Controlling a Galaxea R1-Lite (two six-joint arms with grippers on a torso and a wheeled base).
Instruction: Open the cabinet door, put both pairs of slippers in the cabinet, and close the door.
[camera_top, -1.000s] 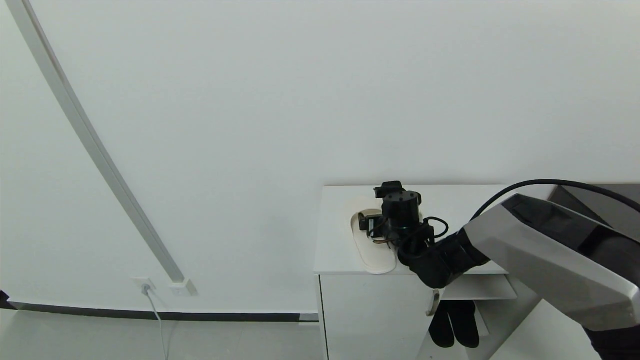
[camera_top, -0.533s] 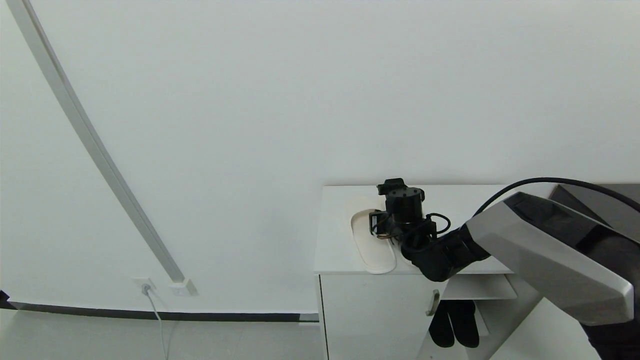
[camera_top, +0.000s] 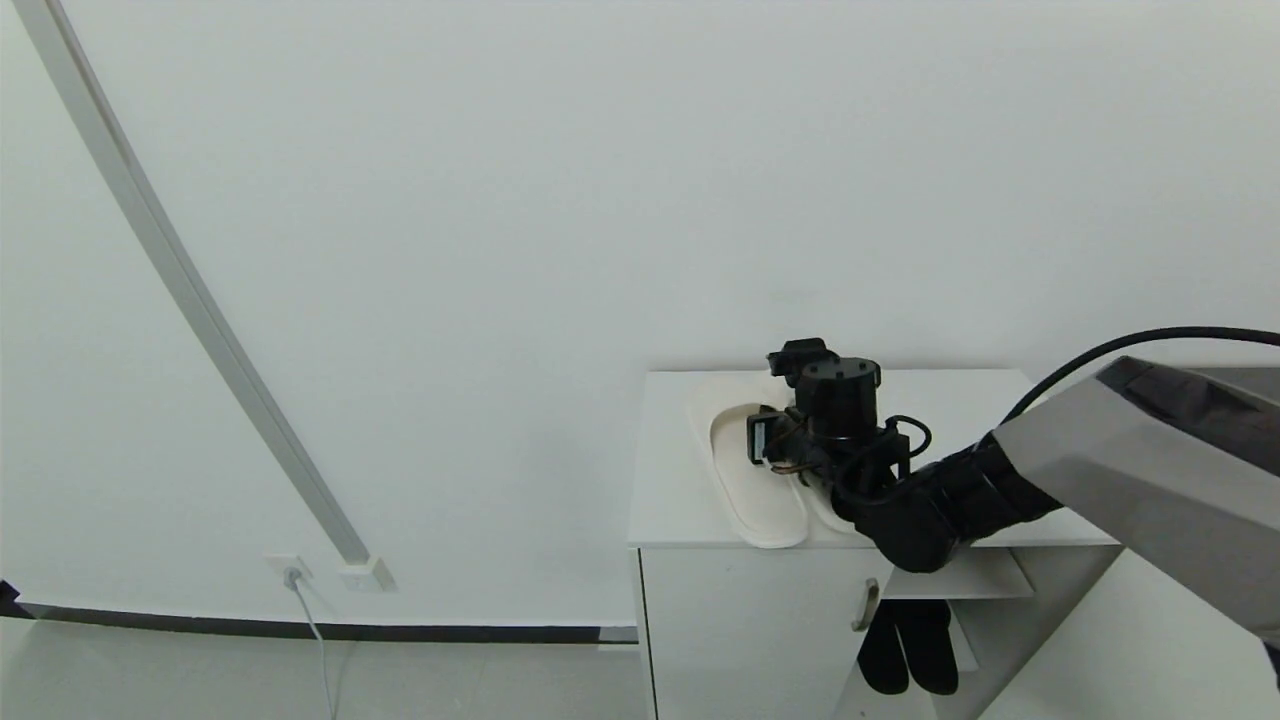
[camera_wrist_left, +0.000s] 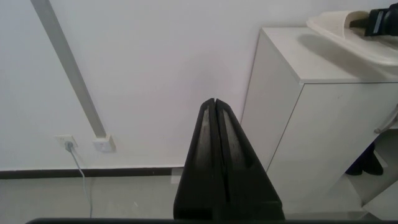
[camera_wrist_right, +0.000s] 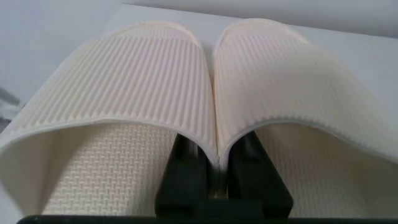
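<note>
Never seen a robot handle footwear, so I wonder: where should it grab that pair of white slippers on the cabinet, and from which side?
Probably take the white slippers by the touching inner walls of their uppers, from the heel end. They lie side by side, each upper an arch open at the heel, so one finger of the right gripper fits in each and one pinch takes both.

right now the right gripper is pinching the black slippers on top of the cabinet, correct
Not quite: the right gripper is pinching the white slippers on top of the cabinet, as the right wrist view shows. The black slippers sit inside the cabinet, in the head view.
</note>
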